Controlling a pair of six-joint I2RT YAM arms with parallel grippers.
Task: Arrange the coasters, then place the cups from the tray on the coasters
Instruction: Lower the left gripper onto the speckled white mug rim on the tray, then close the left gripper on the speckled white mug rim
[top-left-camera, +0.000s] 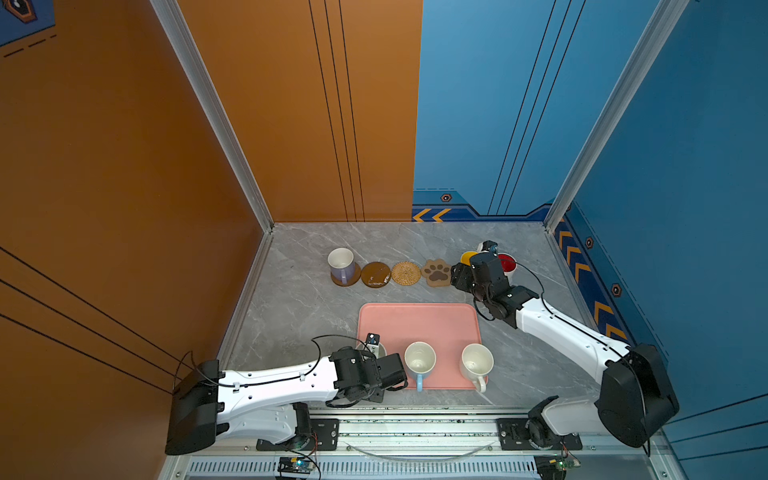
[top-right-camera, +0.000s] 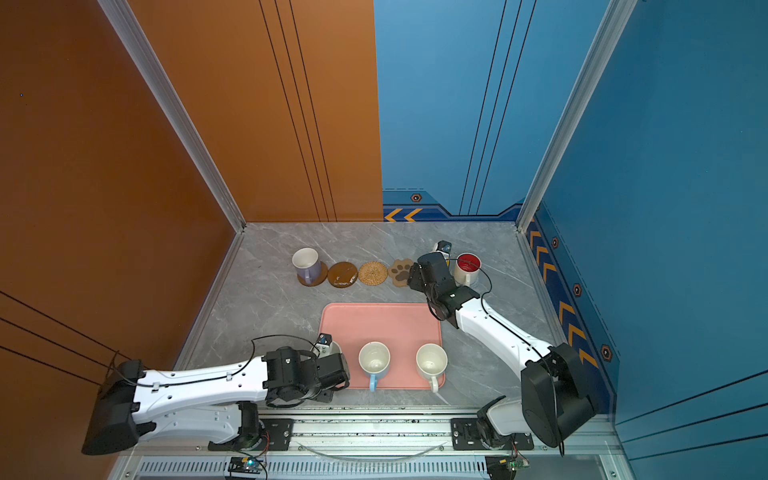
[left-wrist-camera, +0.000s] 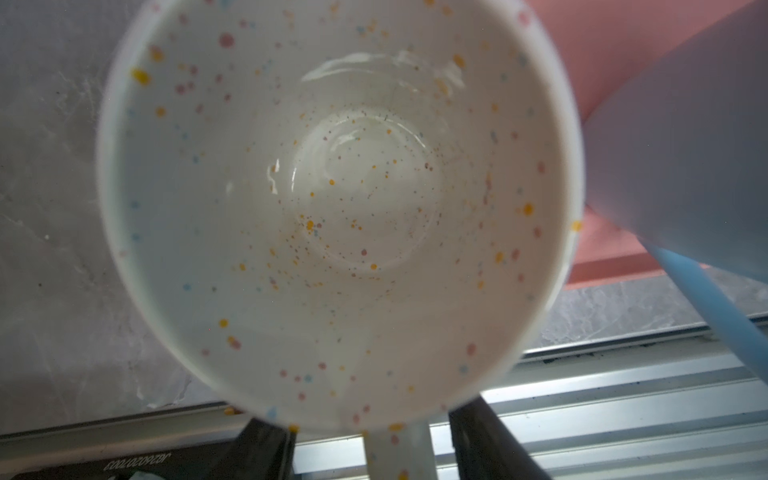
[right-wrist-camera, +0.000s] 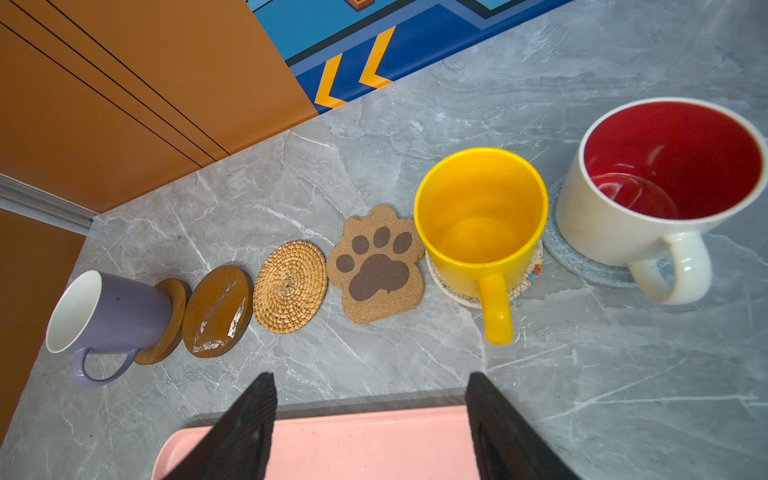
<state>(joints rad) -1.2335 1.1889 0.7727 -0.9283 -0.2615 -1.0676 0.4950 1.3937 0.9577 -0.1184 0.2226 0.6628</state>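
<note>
The pink tray (top-left-camera: 419, 324) lies in the lower middle of both top views, on the grey table (top-left-camera: 299, 299). At its lower left corner the left gripper (left-wrist-camera: 378, 449) hangs over the speckled mug (left-wrist-camera: 332, 208). Its jaws are apart, one on each side of the handle (left-wrist-camera: 395, 453), with a gap on both sides. The mug seems to stand on the tray, though the gripper hides its foot. The light blue mug (top-left-camera: 419, 359) and the plain white mug (top-left-camera: 477, 363) stand along the tray's lower edge.

Above the tray runs a row, left to right:
- the lilac mug (top-left-camera: 341, 264) on a brown disc (top-left-camera: 347, 281)
- a bare brown disc (top-left-camera: 375, 274)
- the rattan coaster (top-left-camera: 406, 273)
- the paw coaster (top-left-camera: 436, 272)
- the yellow mug (right-wrist-camera: 478, 216) on the white woven coaster (right-wrist-camera: 528, 274)
- the red-lined mug (right-wrist-camera: 665, 178) on the pale blue coaster (right-wrist-camera: 557, 245)

The right gripper (right-wrist-camera: 370, 376) hovers above the row, by the paw coaster and the yellow mug, jaws apart and empty.
</note>
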